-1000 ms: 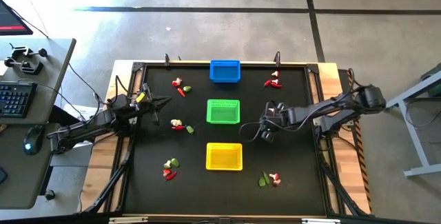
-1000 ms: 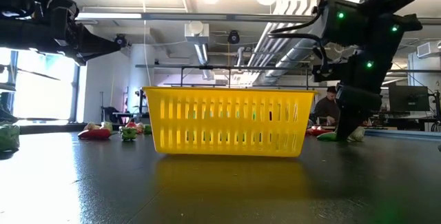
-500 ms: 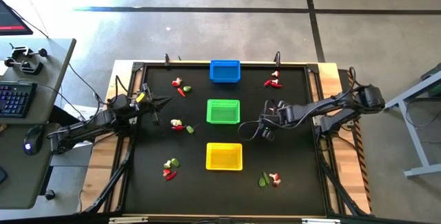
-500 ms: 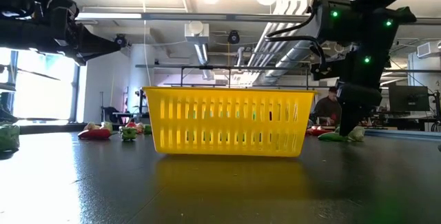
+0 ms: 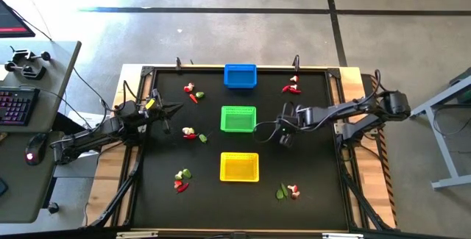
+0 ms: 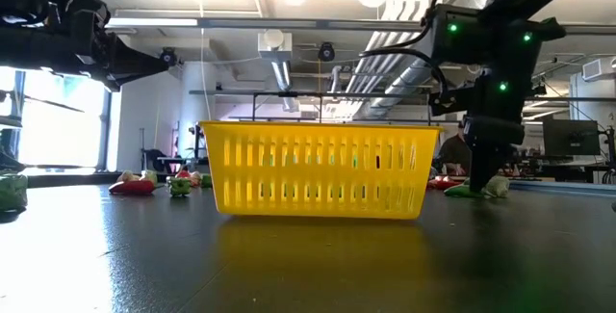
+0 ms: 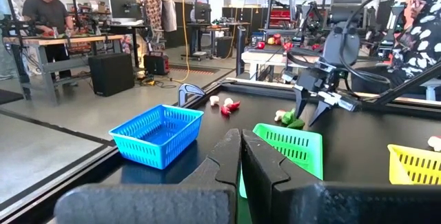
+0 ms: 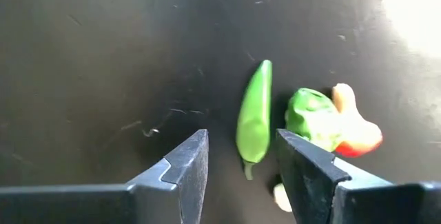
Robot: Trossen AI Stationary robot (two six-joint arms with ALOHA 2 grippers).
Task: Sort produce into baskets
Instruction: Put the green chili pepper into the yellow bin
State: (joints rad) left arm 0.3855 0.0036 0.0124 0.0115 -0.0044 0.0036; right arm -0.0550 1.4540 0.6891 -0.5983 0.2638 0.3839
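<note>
Hovering with fingers parted, the right gripper (image 8: 241, 162) poises over a slim green pepper-like piece (image 8: 254, 111) on the black tabletop (image 8: 103, 58), just beside the green square mesh basket (image 5: 238, 119). Next it should descend and close. The left gripper (image 7: 241, 156) waits pinched shut, empty. Since a second ago, the right arm has edged toward the basket.

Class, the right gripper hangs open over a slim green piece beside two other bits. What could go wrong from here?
1. The slim green piece lies between the right gripper's open fingers, but a leafy bit and a mushroom bit sit close beside it; closing may catch or scatter them.
2. It lies flat on the table, so the fingers might slip over it.
The left gripper waits at the left.
</note>
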